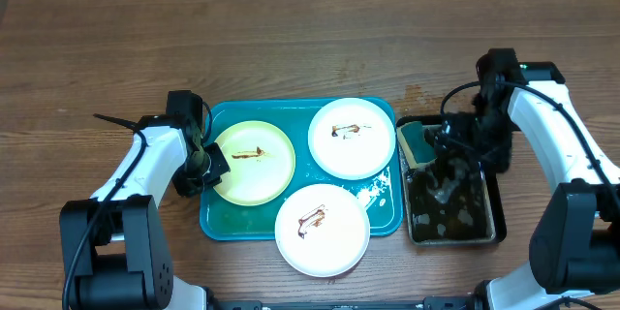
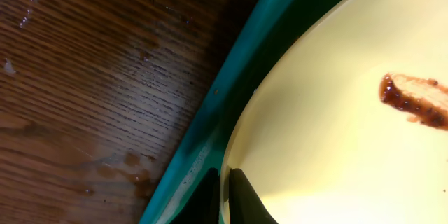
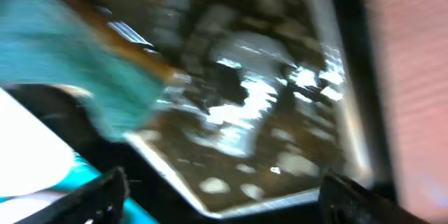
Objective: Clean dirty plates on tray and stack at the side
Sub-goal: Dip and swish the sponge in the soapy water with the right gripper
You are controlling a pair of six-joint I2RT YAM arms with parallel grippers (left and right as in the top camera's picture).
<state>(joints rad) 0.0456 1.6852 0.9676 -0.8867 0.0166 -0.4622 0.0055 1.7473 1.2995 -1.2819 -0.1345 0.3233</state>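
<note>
— Where does the teal tray [image 1: 225, 218] sit, and what crowds its edges?

— In the middle of the table [image 1: 116, 39], towards the near side. The black tray [image 1: 455, 240] lies just beside its right edge; I cannot tell whether the two touch. Bare wood runs wide beyond the far edge and out to the left, where the left arm reaches in.

— And the plates inside it?

— The yellow-green plate [image 1: 254, 162] fills the left half, with only a thin strip of teal floor between its rim and the left wall. The far white plate [image 1: 352, 138] sits in the far right corner, its rim out at the tray's far edge. The near white plate [image 1: 322, 230] hangs over the near edge, partly above the wood. All three lie close together, with narrow gaps at most.

— The claws?

— The left gripper [image 2: 225, 203] is clenched on the left rim of the yellow-green plate, one finger on each side of the edge. The right gripper [image 3: 227, 194] hangs released over the black tray, its fingers [image 3: 98, 192] spread wide with only dark, shiny liquid showing between them; that view is blurred. The sponge [image 1: 417, 140] lies in the black tray's far left corner, beside that gripper.

— Counts?

— Three plates: two white, one yellow-green. Three brown smears [image 2: 413, 101], one at each plate's centre. Two trays, one sponge, two arms.
</note>
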